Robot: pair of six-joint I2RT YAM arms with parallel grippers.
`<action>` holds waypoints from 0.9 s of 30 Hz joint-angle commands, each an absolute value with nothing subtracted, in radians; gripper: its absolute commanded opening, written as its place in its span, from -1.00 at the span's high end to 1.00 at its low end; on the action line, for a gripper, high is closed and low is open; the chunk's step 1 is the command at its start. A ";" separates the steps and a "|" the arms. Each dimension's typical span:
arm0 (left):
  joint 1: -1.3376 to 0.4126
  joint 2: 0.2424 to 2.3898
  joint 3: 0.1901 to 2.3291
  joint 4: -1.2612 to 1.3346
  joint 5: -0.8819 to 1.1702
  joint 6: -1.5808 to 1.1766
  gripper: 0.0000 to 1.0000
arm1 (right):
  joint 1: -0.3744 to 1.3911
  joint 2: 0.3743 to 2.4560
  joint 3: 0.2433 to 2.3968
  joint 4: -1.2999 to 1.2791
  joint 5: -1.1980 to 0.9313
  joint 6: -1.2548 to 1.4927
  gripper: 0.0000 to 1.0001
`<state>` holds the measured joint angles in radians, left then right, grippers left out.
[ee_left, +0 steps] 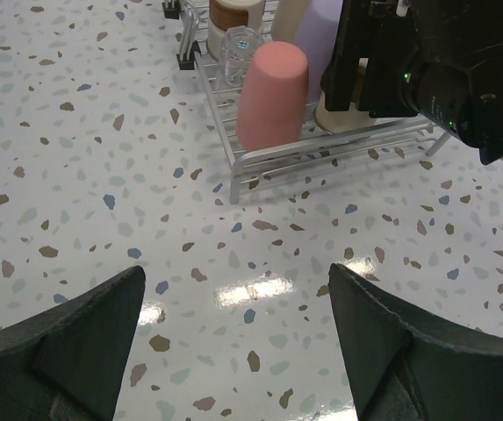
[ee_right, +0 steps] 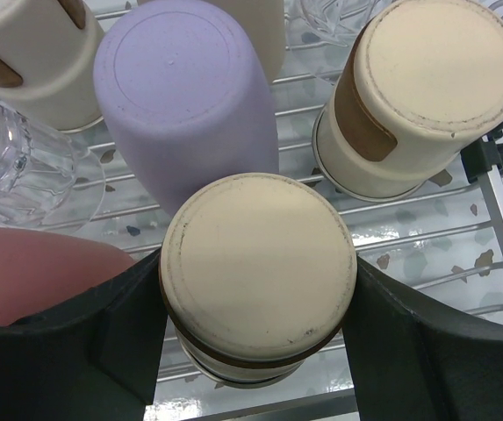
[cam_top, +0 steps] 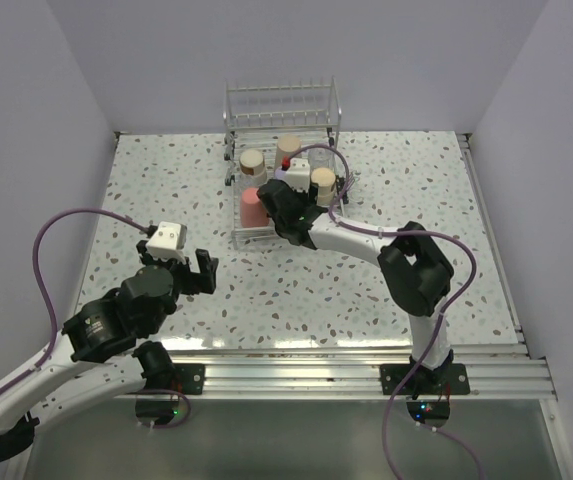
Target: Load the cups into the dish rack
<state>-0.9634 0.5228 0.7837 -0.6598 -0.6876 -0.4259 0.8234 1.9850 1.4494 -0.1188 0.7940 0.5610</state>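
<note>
Dish rack (cam_top: 282, 105): silver wire, at the far middle of the speckled counter (cam_top: 426, 210), with its raised rail at the back; the cups in it stand upside down.
Right hand (cam_top: 288, 205): reaches into the near part of the dish rack, its two fingers (ee_right: 84, 342) pressed against opposite sides of the cream-bottomed cup (ee_right: 258, 263), gripping it.
Cream-bottomed cup: upside down over the rack wires, between the right hand's fingers; I cannot tell whether it rests on the wires.
Lavender cup (ee_right: 185, 96): just behind the cream-bottomed cup.
Pink cup (ee_left: 271, 92): at the near left corner of the dish rack, just beside the right hand.
Clear cup (ee_left: 238, 48): in the rack, just behind the pink cup.
Right banded cup (ee_right: 440, 79): cream with a tan band, behind and to the right of the gripped one.
Left banded cup (ee_right: 32, 53): same make, at the far left, behind the clear cup.
Left hand (ee_left: 235, 272): high over bare counter at the near left, well apart from the dish rack, fingers spread wide with nothing between them.
</note>
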 commanded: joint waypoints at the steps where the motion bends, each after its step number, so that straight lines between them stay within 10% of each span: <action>1: -0.959 0.511 0.790 -0.624 -0.687 -0.407 -0.77 | 0.818 1.982 1.497 -0.130 0.813 0.588 0.59; 15: -0.957 0.502 0.790 -0.626 -0.684 -0.408 -0.77 | 0.821 1.951 1.451 -0.089 0.769 0.578 -0.61; 27: -0.956 0.502 0.790 -0.626 -0.681 -0.406 -0.78 | 0.841 1.902 1.391 -0.020 0.796 0.557 -0.79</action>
